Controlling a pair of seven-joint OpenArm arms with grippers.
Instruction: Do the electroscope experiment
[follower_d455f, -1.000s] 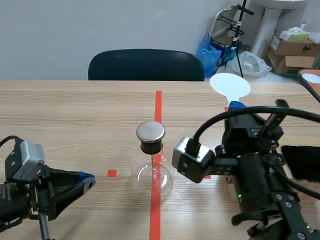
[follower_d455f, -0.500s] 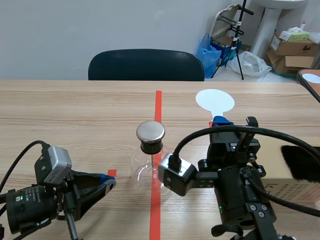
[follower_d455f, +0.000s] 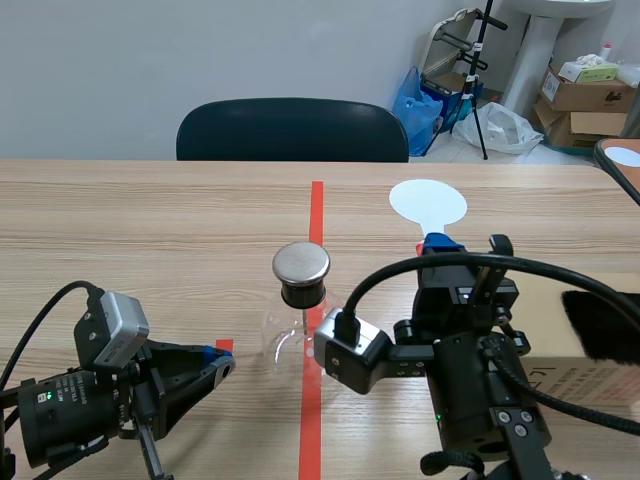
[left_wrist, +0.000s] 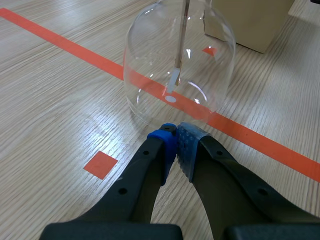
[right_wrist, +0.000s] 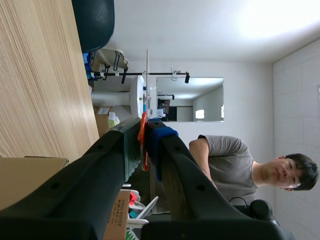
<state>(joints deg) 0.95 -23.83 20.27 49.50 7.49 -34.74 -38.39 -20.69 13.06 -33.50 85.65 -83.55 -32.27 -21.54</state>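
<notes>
Holding the white paddle (follower_d455f: 428, 203) up in the air, the right gripper (right_wrist: 145, 131) has its two fingers squeezed tight on it. The round white end sits behind the glass jar (follower_d455f: 290, 348) and off to its right, higher than the jar's top. So the picking-up part looks done.

The glass jar stands on the table (follower_d455f: 150, 220). Its shiny metal cap (follower_d455f: 301, 262) is on top, and nothing is touching the cap. Inside the jar a thin strip (left_wrist: 174, 80) hangs down. It looks like it hangs straight, but it is hard to be sure.

The left gripper (left_wrist: 176, 134) is down low, to the left of the jar. Its two fingers are pushed together with nothing between them. The tips point at the bottom of the jar and are just beside the glass. I cannot tell if they touch it. It may be there to keep the jar from sliding.

Far to the right of the jar there is a black furry cloth (follower_d455f: 603, 325) on a brown box (follower_d455f: 565, 350).

What is left, I think, is the main part. The white paddle may need a rub on the black furry cloth to charge it. Then it must come close to the metal cap, so the thin strip can move. None of that shows here yet.
</notes>
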